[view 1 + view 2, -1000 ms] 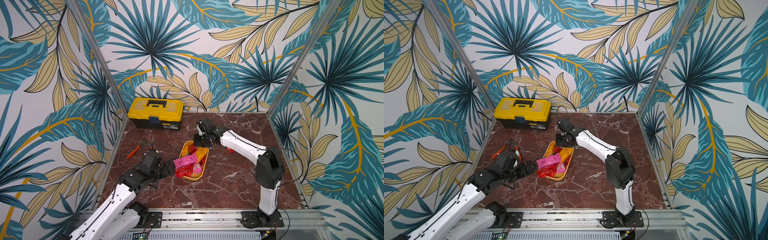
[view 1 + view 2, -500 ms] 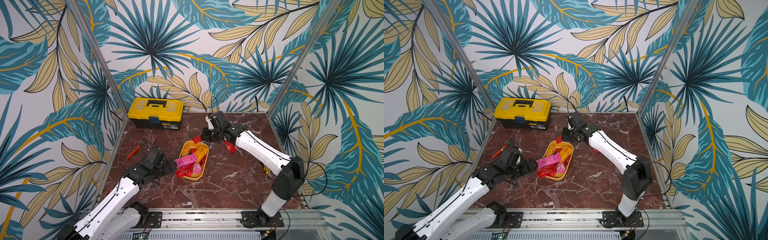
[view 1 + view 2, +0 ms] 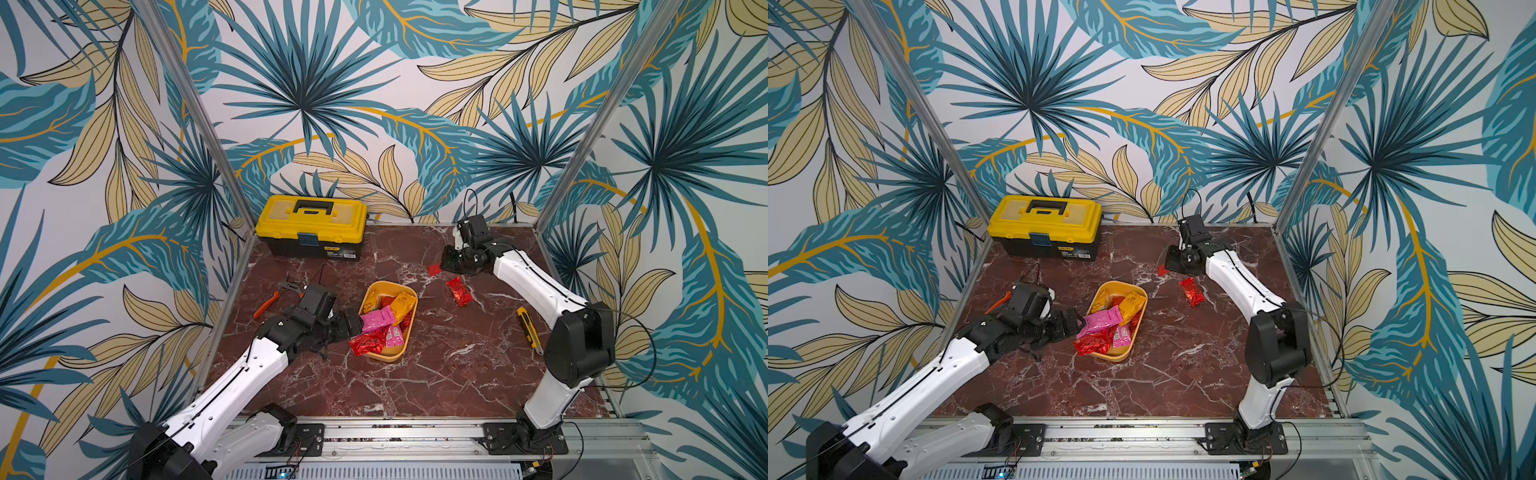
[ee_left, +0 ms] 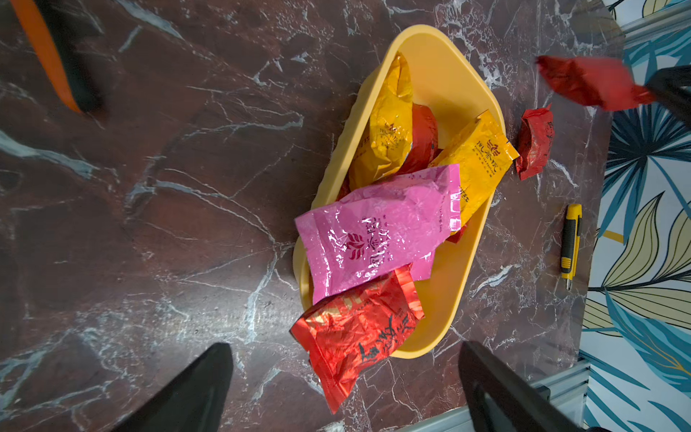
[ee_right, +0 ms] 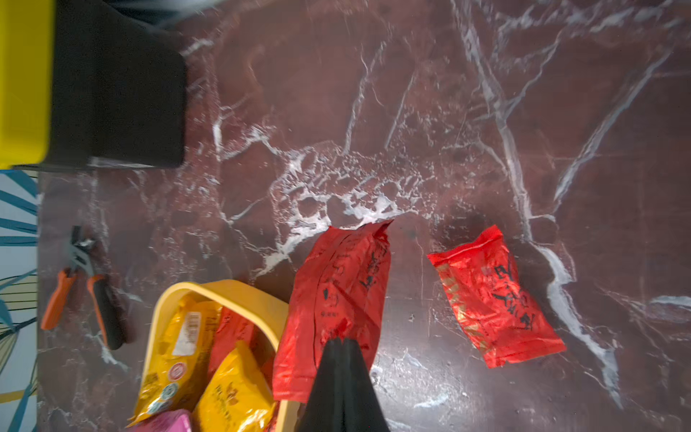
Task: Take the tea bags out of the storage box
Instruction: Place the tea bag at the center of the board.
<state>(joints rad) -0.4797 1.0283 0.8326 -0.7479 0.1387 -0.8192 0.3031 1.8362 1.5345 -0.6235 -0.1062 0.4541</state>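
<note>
Located storage box (image 3: 397, 356) near middle of counter (image 3: 449, 374), open side up. Saw inside it a pink tea bag (image 4: 377, 232) lying on top and two orange-yellow tea bags (image 4: 389, 123) toward the far end. Could make out red ones partly buried beneath, but could not read the full count. Noted an overhanging red tea bag (image 4: 355, 333) draped across the rim nearest the left arm.

Found right end effector (image 5: 338, 348) clenched on the edge of the held red tea bag (image 5: 336, 284), out past the box's far end on the right side of the counter. Logged a loose red tea bag (image 5: 493, 295) lying on the counter near it, outside the box.

Found left end effector (image 3: 351, 325) released, jaws spread wide, grasping nothing, just beside the box at the pink tea bag. Could not resolve contact.

Also logged toolbox (image 3: 311, 226) at back left, pliers (image 3: 266, 304) at left, utility knife (image 3: 528, 328) at right.
</note>
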